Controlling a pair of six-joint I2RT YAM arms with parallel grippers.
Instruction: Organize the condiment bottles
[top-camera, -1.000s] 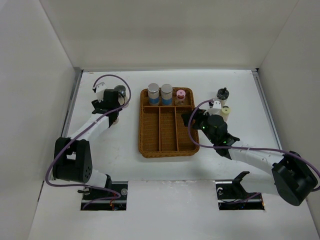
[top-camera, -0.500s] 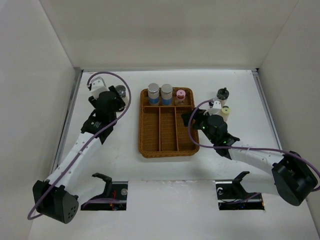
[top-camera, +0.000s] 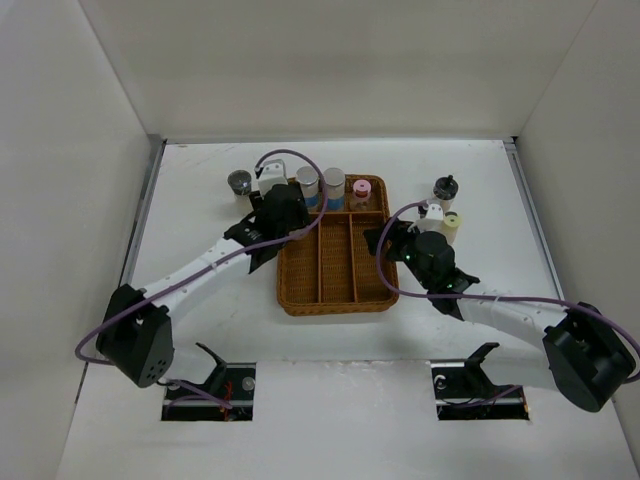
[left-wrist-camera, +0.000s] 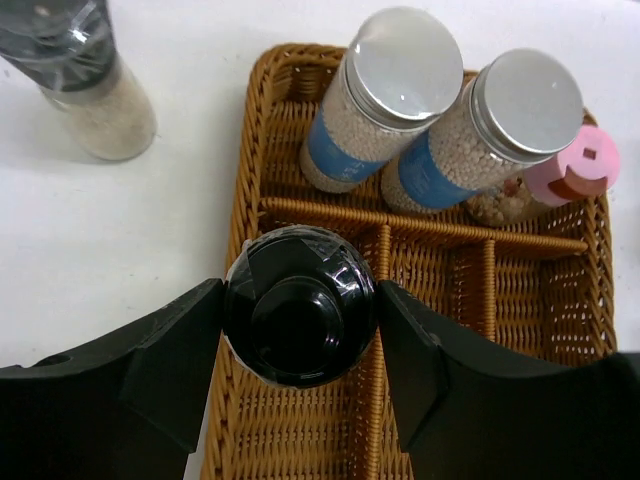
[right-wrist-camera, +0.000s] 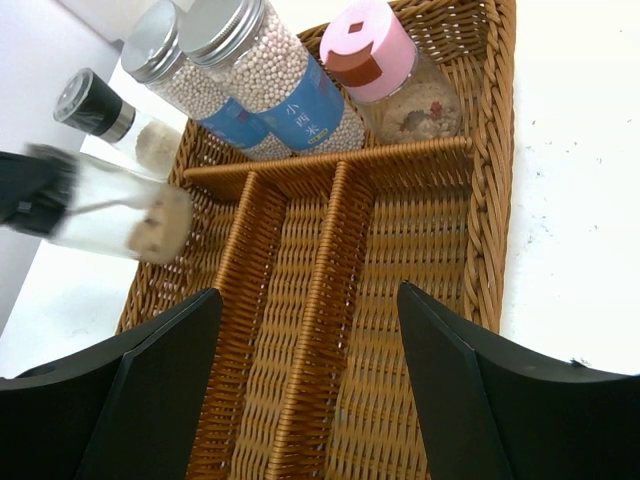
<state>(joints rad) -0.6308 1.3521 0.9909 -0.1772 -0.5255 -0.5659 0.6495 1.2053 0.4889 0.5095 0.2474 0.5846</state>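
My left gripper (top-camera: 284, 216) (left-wrist-camera: 300, 330) is shut on a clear bottle with a black top (left-wrist-camera: 300, 305). It holds the bottle above the left part of the brown wicker tray (top-camera: 335, 305). The right wrist view shows this bottle (right-wrist-camera: 110, 215) blurred over the tray's left edge. Two grey-capped, blue-labelled jars (top-camera: 307, 182) (top-camera: 333, 182) and a pink-capped jar (top-camera: 360, 190) stand in the tray's far row. Another black-topped shaker (top-camera: 239, 182) stands on the table left of the tray. My right gripper (top-camera: 384, 240) (right-wrist-camera: 310, 390) is open and empty over the tray's right side.
A black-topped bottle (top-camera: 446, 187) and a pale-yellow-capped jar (top-camera: 452, 222) stand on the table right of the tray, behind my right arm. The tray's three long near compartments (right-wrist-camera: 330, 300) hold nothing. White walls close the table on three sides.
My left gripper has swung right, from the table's left side near the shaker to above the tray's left part. The right arm has not moved.
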